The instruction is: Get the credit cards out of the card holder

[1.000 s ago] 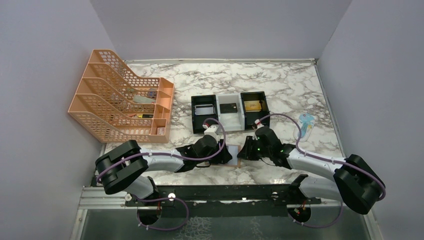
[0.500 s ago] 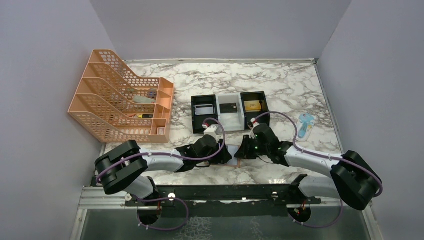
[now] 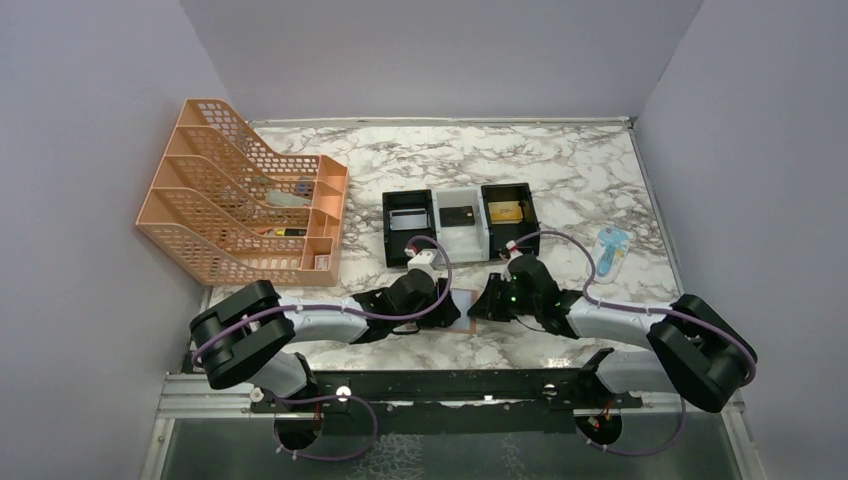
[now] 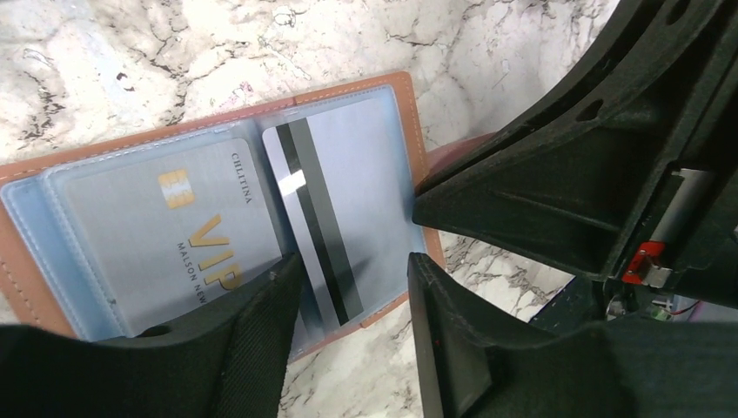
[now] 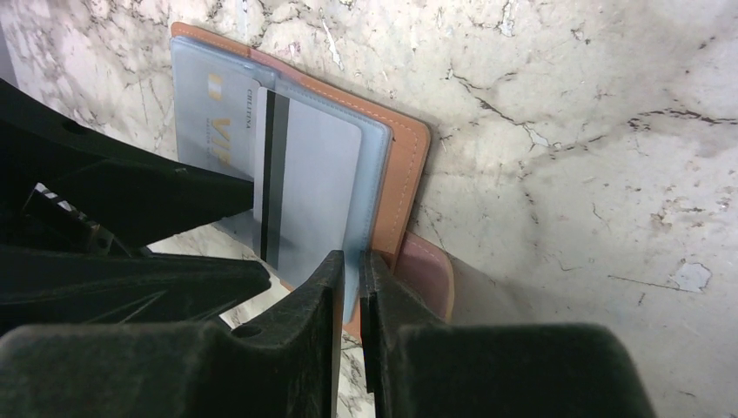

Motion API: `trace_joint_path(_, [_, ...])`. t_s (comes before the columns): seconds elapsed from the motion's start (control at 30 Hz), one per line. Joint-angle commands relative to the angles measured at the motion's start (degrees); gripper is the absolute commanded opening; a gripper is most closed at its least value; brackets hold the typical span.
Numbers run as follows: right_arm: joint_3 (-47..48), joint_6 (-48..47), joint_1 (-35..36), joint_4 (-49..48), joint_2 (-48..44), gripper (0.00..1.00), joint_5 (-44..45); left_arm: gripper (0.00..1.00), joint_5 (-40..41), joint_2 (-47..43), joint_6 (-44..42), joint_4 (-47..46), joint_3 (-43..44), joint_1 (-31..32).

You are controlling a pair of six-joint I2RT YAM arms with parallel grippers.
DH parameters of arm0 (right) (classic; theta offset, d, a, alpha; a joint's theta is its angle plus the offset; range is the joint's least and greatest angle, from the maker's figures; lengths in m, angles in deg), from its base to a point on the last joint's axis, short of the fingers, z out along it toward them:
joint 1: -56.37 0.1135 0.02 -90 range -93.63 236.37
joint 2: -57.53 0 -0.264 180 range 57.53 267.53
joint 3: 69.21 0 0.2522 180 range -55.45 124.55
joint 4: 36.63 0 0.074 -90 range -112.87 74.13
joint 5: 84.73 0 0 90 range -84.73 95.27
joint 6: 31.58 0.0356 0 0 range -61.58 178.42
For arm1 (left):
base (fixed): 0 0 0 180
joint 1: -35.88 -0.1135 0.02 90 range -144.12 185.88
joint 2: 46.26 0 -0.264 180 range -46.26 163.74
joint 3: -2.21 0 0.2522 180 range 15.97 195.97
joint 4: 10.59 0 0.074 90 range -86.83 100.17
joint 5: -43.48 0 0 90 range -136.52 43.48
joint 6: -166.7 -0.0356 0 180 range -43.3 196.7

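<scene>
The left gripper (image 4: 348, 300), half open and empty, closes over the credit card while the right gripper (image 5: 352, 266), nearly closed at lower centre, steadies the card holder.

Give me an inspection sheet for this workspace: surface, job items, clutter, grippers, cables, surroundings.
Surface: marble table, white with grey veins.
Job's things: card holder lies open; VIP card and striped silver card sit in its clear sleeves.
Clutter: orange mesh rack, three-compartment tray holding cards, small blue item.
Grippers: left gripper open over the striped silver card; right gripper pinched on the card holder's sleeve edge.
Cables: purple cables looped along both arms.
Surroundings: grey walls on three sides.
</scene>
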Motion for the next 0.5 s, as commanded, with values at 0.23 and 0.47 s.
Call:
trace_joint_path(0.23, [-4.21,0.53,0.12,2.17,1.76,0.15,1.40,0.45,0.74,0.98,2.67,-0.37,-0.83,0.37])
trace_joint_path(0.47, [-6.24,2.63,0.13,-2.55,4.52,0.14,-1.56,0.37,0.90,0.62,6.29,-5.46,-2.64,0.41])
